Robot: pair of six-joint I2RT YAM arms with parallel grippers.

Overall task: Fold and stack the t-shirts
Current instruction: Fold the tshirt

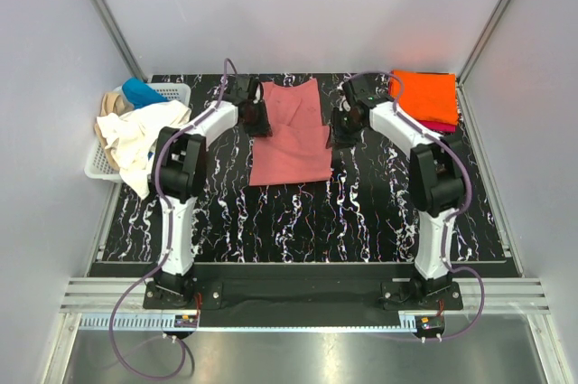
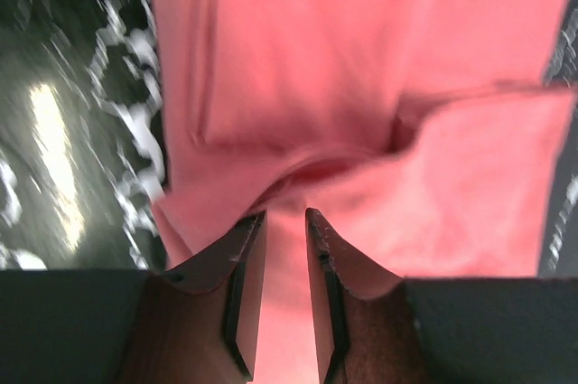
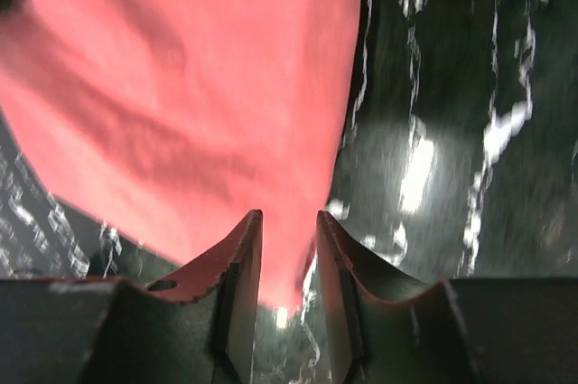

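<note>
Presently both jaws stand narrow: left gripper (image 2: 282,221) and right gripper (image 3: 289,221) are each near an edge of the salmon-pink tee (image 1: 289,135); whether they grip it, I cannot tell. It lies mid-table, partly folded. Done: orange tee (image 1: 424,95) stacked on magenta tee (image 1: 442,126), far right. Pending: cream-white tee (image 1: 135,140), tan tee (image 1: 110,104) and blue tee (image 1: 140,92) at the basket (image 1: 176,90), far left.

Bright even overhead light; both wrist views blurred, glare on table (image 3: 420,172).

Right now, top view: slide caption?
Left gripper and right gripper flank a part-folded salmon-pink t-shirt; orange tee far right, basket left.
</note>
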